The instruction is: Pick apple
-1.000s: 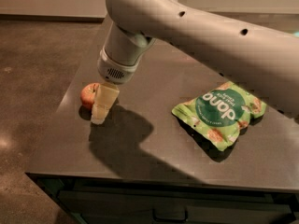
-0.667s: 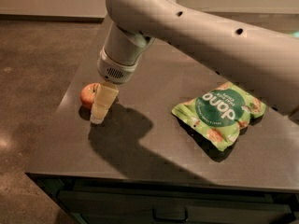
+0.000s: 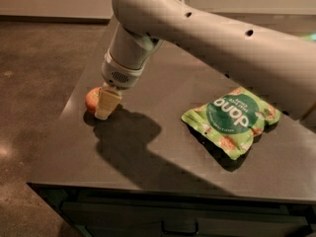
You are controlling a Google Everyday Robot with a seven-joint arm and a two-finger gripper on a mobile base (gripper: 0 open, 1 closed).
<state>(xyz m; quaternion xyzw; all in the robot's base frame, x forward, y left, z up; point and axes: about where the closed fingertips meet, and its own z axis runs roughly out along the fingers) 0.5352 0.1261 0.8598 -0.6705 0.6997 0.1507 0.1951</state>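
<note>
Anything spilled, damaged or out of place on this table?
Nothing stands out. The apple sits whole near the left edge of the table, the pincer down right beside it; the green snack bag lies flat, well apart.

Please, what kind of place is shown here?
Probably a kitchen or break room: a dark counter with a drawer below, holding a snack bag and an apple, where the gripper is.

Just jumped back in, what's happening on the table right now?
The robot arm has its claw down at the apple, near the left edge of the dark table as the camera sees it. The apple sits on the surface, not lifted yet. A green snack bag lies apart to the right, untouched.
</note>
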